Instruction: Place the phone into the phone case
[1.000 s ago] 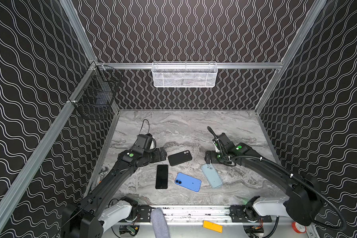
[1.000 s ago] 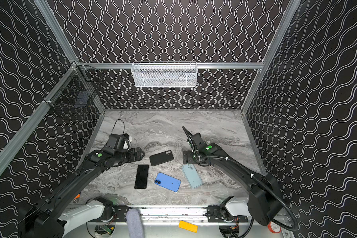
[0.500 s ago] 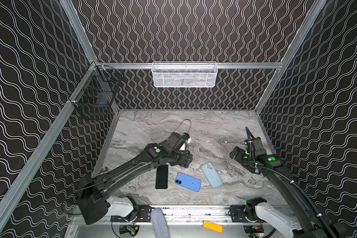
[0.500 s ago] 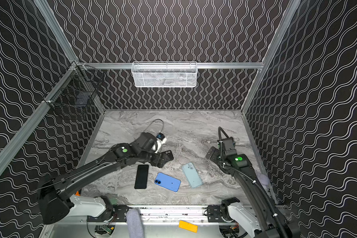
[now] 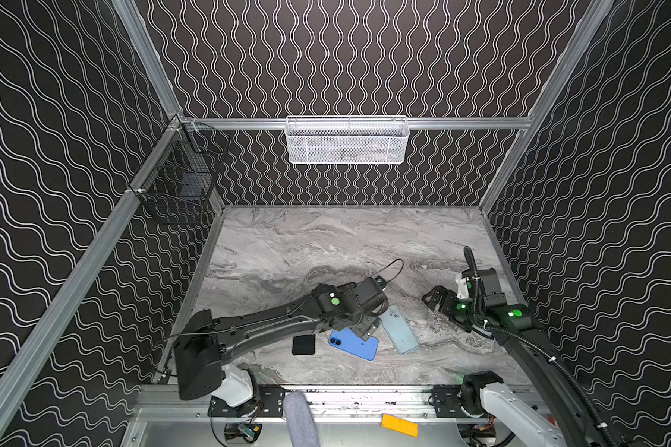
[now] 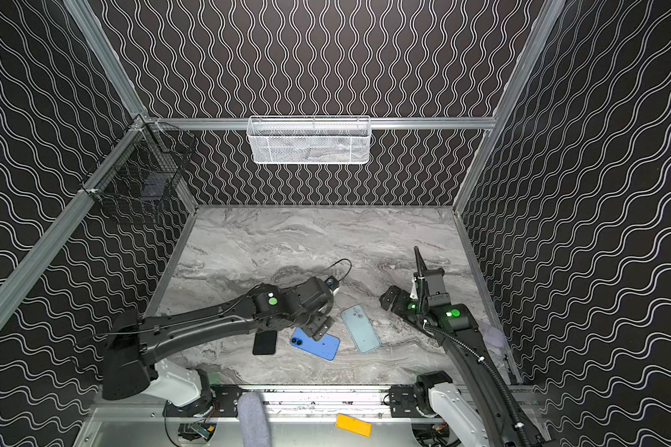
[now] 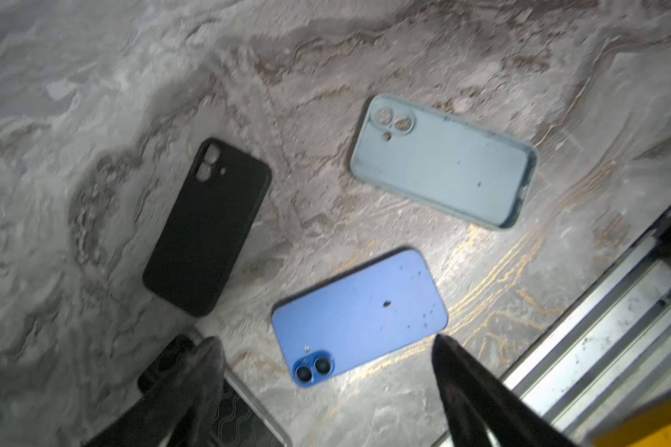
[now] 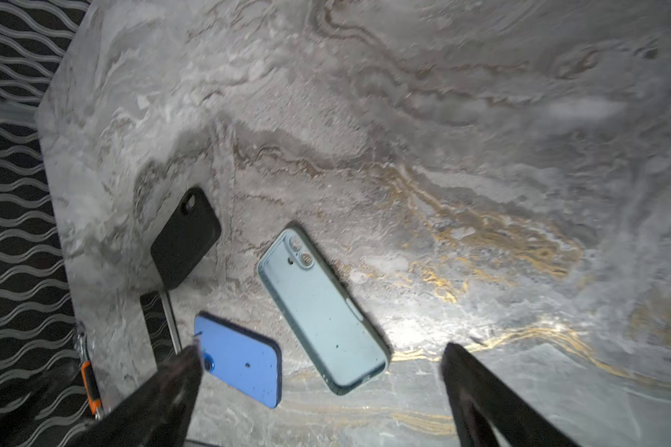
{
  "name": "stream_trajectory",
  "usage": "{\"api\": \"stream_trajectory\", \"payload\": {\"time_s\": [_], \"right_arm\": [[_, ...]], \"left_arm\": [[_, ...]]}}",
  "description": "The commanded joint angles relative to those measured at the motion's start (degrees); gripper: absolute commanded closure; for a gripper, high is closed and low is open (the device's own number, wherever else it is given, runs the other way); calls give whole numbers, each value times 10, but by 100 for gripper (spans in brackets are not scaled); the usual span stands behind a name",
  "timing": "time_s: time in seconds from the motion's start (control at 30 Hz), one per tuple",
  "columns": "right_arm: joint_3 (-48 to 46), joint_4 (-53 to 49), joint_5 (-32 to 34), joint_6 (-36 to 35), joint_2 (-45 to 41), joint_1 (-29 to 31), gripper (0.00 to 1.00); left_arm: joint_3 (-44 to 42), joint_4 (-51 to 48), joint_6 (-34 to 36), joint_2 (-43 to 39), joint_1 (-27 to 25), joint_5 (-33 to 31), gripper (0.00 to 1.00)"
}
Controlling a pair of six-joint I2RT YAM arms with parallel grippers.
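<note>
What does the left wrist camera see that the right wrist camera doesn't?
Only the left wrist view shows the silver metal rail and a flat yellow piece. Only the right wrist view shows the black wavy-patterned wall and a small orange object. Both show the bright blue phone, the pale blue phone case, the black phone case and the grey marble table.
</note>
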Motion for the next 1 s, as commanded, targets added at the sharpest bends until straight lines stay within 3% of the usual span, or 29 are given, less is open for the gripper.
{"api": "stream_trajectory", "payload": {"time_s": [0.0, 0.17, 0.3, 0.43, 0.57, 0.67, 0.97], "right_arm": [[-8, 38, -19, 5, -1, 38, 1], [-30, 73, -7, 53, 27, 155, 1], [-40, 86, -5, 86, 47, 219, 1], [-57, 110, -24, 115, 42, 240, 1], [-100, 167, -53, 166, 39, 271, 1], [-133, 214, -73, 207, 43, 299, 1], [-190, 345, -113, 262, 64, 337, 0]], "left_arm": [[-41, 0, -94, -44, 0, -4, 10], [-98, 30, -159, -65, 0, 53, 9], [-114, 24, -165, -75, 3, 66, 4], [-144, 45, -161, -98, 43, 129, 1], [-221, 145, -172, -135, 138, 293, 2], [-242, 195, -176, -143, 180, 364, 1], [-263, 241, -175, -95, 234, 427, 2]]}}
